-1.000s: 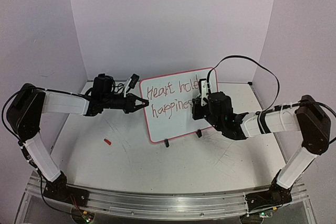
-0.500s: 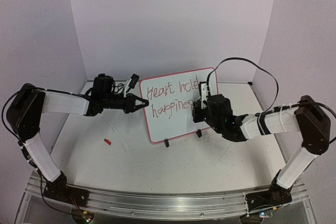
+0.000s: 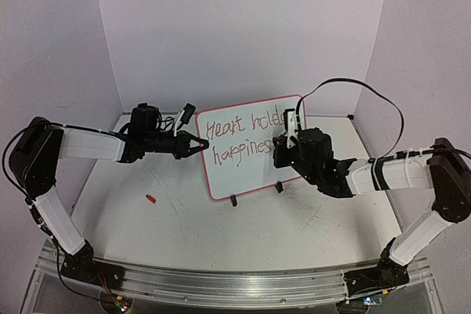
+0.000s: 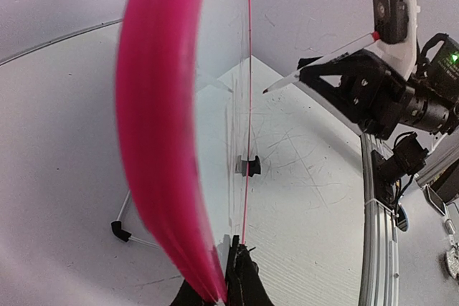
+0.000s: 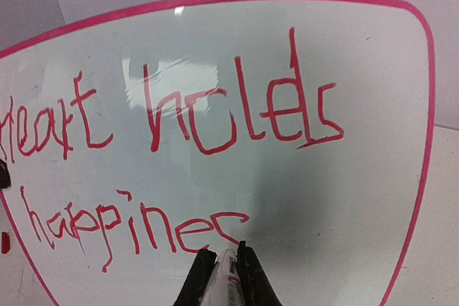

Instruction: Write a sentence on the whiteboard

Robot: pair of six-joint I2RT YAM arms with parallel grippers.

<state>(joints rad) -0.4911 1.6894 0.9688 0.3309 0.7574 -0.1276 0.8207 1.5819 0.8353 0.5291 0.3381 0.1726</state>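
Pinched the pink-rimmed white rectangular whiteboard (image 3: 243,170) edge in the left gripper (image 3: 199,143); clamped the slim white marker (image 4: 315,69) between the right gripper (image 5: 220,256) fingers, tip near the red writing.

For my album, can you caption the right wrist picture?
A marker aimed at the whiteboard, which reads "heart holds happines".

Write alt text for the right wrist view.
A pink-rimmed whiteboard fills the frame, with "heart holds" and, below it, "happines" handwritten in red. At the bottom centre, the right tool grips a marker whose tip sits by the final letter.
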